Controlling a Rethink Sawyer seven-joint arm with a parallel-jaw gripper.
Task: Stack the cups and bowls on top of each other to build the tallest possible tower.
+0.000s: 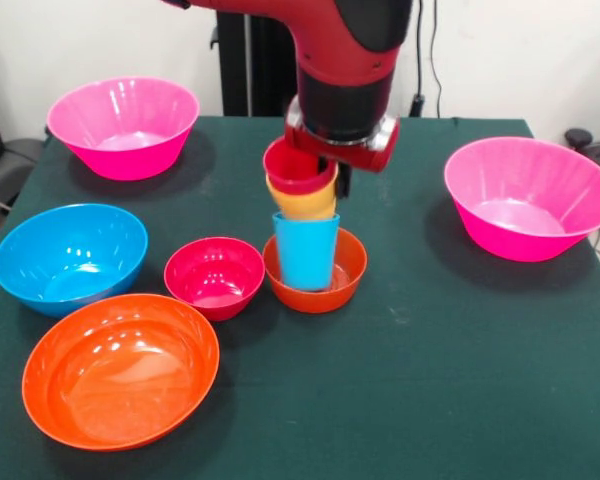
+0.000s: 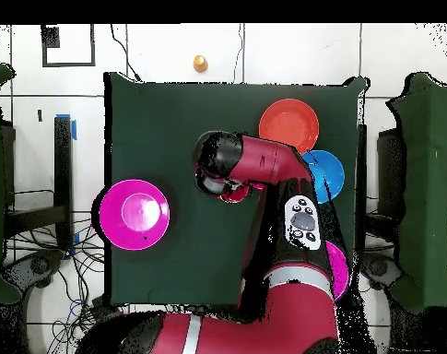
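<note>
A blue cup (image 1: 306,252) stands upright inside the small orange bowl (image 1: 325,292) at the table's middle. A yellow-orange cup (image 1: 304,206) is nested in it, and a red cup (image 1: 298,166) sits on top, tipped toward the camera. My gripper (image 1: 340,150) hangs at the red cup's right rim, touching or nearly touching it; its grip is hidden. Beside the stack sits the small crimson bowl (image 1: 215,276). In the overhead view the arm and gripper (image 2: 217,177) cover the stack.
Two large pink bowls (image 1: 126,125) (image 1: 530,197) stand at the far corners, the first also seen as a pink bowl (image 2: 133,214) from above. The blue bowl (image 1: 68,256) (image 2: 326,173) and wide orange bowl (image 1: 120,368) (image 2: 288,125) sit front left. A small orange thing (image 2: 200,63) lies off the table.
</note>
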